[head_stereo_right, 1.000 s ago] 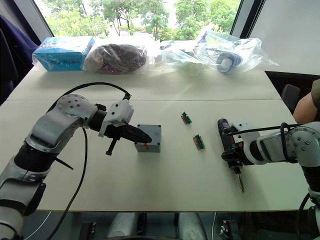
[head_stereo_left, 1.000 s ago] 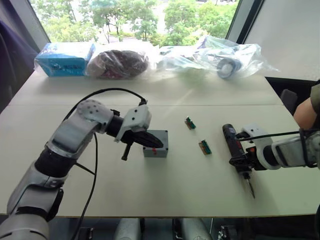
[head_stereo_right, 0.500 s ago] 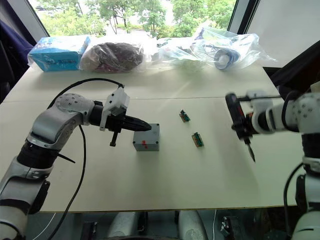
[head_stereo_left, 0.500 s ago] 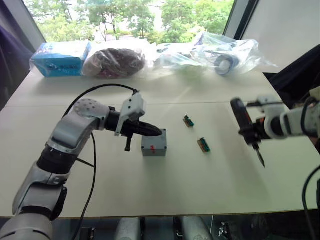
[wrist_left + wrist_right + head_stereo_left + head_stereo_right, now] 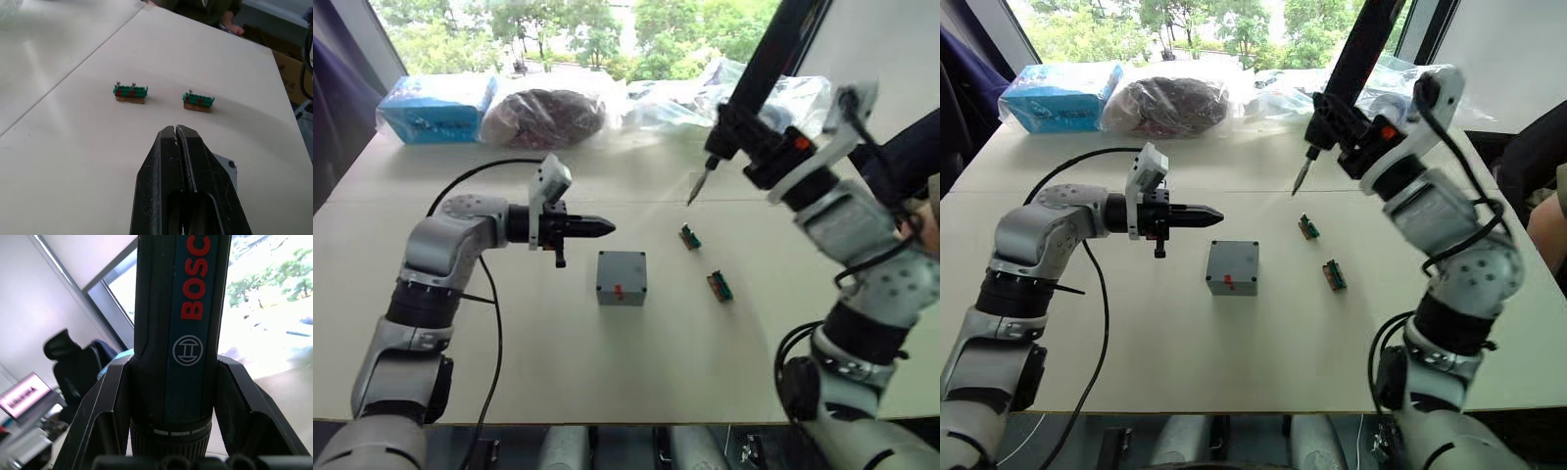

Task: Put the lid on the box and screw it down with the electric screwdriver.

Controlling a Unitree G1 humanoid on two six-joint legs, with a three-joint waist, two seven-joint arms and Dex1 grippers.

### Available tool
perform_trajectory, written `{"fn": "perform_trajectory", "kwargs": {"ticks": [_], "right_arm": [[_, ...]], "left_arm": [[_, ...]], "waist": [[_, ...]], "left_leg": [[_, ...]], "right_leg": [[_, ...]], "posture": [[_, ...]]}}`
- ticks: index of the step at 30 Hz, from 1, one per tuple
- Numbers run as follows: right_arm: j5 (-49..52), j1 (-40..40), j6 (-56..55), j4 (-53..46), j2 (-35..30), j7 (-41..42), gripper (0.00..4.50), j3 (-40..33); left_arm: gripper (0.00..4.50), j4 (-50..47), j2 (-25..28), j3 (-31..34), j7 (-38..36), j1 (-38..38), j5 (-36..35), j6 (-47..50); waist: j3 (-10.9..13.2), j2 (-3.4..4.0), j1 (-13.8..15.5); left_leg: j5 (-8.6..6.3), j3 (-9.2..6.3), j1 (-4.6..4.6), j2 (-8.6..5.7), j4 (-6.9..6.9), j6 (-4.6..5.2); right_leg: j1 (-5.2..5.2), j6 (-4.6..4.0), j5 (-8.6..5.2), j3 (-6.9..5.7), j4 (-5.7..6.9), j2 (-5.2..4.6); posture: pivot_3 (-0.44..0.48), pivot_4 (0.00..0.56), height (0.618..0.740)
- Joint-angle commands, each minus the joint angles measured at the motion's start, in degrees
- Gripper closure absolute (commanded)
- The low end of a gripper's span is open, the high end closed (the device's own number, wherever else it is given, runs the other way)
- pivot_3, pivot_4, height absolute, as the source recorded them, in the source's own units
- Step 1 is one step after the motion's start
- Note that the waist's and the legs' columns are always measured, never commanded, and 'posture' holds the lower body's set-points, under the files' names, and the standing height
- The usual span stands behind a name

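In the middle of the counter (image 5: 636, 392) sits the box (image 5: 622, 278), grey, lid (image 5: 623, 266) already seated flat on top with a small red mark on the near face. Just left of it and slightly farther hovers the left pincer (image 5: 603, 226), fingers pressed together on nothing, tip aimed right; half a second back it hung directly over the box's left edge, a second back it lay across the lid, so now drawn clear of it. Far right, raised well above the counter, comes the right pincer (image 5: 756, 157) pinching the electric screwdriver (image 5: 759, 73), body slanting up toward the window, thin bit pointing down over the far seam; a second back the tool lay low at the right near edge, half a second back lifted, now swung up and leftward toward the box. Probably means lid placement finished and the screwing stage about to begin, bit not yet over any corner hole. Count: one box, one lid, one screwdriver, two small green terminal blocks (image 5: 687, 237) (image 5: 720, 286) right of the box, one blue carton (image 5: 438, 98) at the far left, three plastic bags (image 5: 546, 116) along the far edge.
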Motion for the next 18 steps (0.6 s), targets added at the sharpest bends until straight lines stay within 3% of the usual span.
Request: {"fn": "perform_trajectory", "kwargs": {"ticks": [1, 7, 18], "right_arm": [[-4.58, 1.45, -4.89, -8.17, -0.14, 3.5, 2.69, 6.28], [-18.23, 8.7, -14.76, -8.93, 1.85, 11.03, 2.69, 18.66], [-38.56, 12.54, -31.68, -0.57, 2.98, 19.96, 2.69, 28.47]], "left_arm": [[4.5, -4.72, 1.16, -0.58, 0.79, 1.95, 0.34, 0.14], [4.5, -7.35, 1.54, -3.75, 3.87, 5.92, 4.97, -2.88], [4.5, -5.89, 2.78, -9.43, 4.27, 10.06, 12.11, -9.79]], "waist": [[0.0, 0.0, -0.11], [-0.01, -0.02, -0.16], [-0.06, -0.02, -0.14]], "left_leg": [[0.0, 0.01, 0.01, -0.03, 0.0, 0.03], [0.02, 0.0, 0.11, 0.09, -0.03, 0.02], [0.04, 0.03, 0.24, 0.11, -0.02, -0.02]], "right_leg": [[-0.01, 0.0, 0.0, 0.03, 0.02, -0.01], [-0.05, 0.0, 0.0, 0.08, 0.12, 0.17], [-0.01, -0.01, 0.01, 0.12, 0.2, 0.22]], "posture": [[0.0, 0.15, 0.74], [0.0, 0.15, 0.74], [0.0, 0.15, 0.74]]}}
